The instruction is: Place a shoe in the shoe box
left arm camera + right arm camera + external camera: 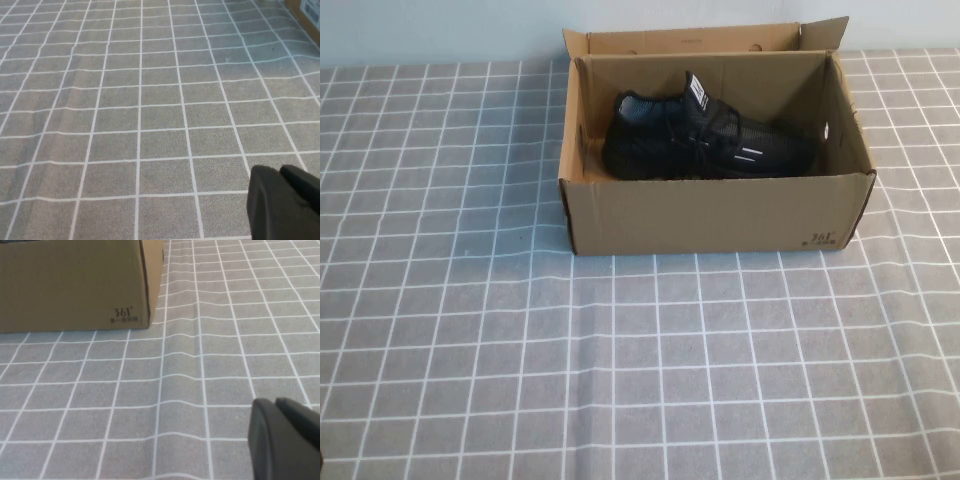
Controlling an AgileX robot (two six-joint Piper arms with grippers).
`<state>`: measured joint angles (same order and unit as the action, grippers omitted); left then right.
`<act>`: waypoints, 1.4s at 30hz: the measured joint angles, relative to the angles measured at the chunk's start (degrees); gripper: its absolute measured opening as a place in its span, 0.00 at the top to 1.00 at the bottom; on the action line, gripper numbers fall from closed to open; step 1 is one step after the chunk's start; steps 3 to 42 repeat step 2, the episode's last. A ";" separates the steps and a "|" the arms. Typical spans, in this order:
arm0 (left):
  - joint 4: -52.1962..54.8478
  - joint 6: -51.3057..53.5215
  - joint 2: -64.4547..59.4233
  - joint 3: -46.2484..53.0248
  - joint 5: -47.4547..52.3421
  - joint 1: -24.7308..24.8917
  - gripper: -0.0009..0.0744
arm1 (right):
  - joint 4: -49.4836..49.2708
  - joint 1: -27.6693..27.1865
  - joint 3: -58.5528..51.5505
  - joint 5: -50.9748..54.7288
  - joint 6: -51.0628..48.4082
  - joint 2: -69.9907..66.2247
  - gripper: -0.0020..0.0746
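Observation:
The black knit shoe [705, 140] sits upright inside the open brown cardboard shoe box [720, 215] at the table's far middle. Its striped tongue tab points up and white dashes show on its side. The box's flap lid [690, 40] stands open at the back. Neither arm shows in the high view. My left gripper [281, 175] is shut and empty, low over bare cloth, with a box corner [306, 12] far off. My right gripper [276, 407] is shut and empty over the cloth, apart from the box's printed front corner [75, 287].
A grey tablecloth with a white grid [620, 370] covers the whole table. A pale wall [440, 30] runs behind the box. The cloth has slight wrinkles in front of the box's right corner [180, 360].

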<state>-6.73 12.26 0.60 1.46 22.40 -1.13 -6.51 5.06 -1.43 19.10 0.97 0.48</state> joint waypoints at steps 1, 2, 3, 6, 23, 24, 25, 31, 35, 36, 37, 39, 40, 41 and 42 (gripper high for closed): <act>0.00 0.00 0.00 0.00 0.00 0.00 0.99 | 0.00 0.00 0.00 0.00 0.00 0.00 0.99; 0.00 0.00 0.00 0.00 0.00 0.12 0.99 | 0.00 0.00 0.00 0.00 0.00 0.00 0.99; 0.00 0.00 0.00 0.00 0.00 0.12 0.99 | 0.00 0.00 0.00 0.00 0.00 0.00 0.99; 0.00 0.00 0.00 0.00 0.00 0.12 0.99 | 0.00 0.00 0.00 0.00 0.00 0.00 0.99; 0.00 0.00 0.00 0.00 0.00 0.12 0.99 | 0.00 0.00 0.00 0.00 0.00 0.00 0.99; 0.00 0.00 0.00 0.00 0.00 0.12 0.99 | 0.00 0.00 0.00 0.00 0.00 0.00 0.99; 0.00 0.00 0.00 0.00 0.00 0.12 0.99 | 0.00 0.00 0.00 0.00 0.00 0.00 0.99; 0.00 0.00 0.00 0.00 0.00 0.12 0.99 | 0.00 0.00 0.00 0.00 0.00 0.00 0.99; 0.00 0.00 0.00 0.00 0.00 0.12 0.99 | 0.00 0.00 0.00 0.00 0.00 0.00 0.99; 0.00 0.00 0.00 0.00 0.00 0.12 0.99 | 0.00 0.00 0.00 0.00 0.00 0.00 0.99; 0.00 0.00 0.00 0.00 0.00 0.12 0.99 | 0.00 0.00 0.00 0.00 0.00 0.00 0.99; 0.00 0.00 0.00 0.00 0.00 0.12 0.99 | 0.00 0.00 0.00 0.00 0.00 0.00 0.99; 0.00 0.00 0.00 0.00 0.00 0.12 0.99 | 0.00 0.00 0.00 0.00 0.00 0.00 0.99; 0.00 0.00 0.00 0.00 0.00 0.12 0.99 | 0.00 0.00 0.00 0.00 0.00 0.00 0.99; 0.00 0.00 0.00 0.00 0.00 0.12 0.99 | 0.00 0.00 0.00 0.00 0.00 0.00 0.99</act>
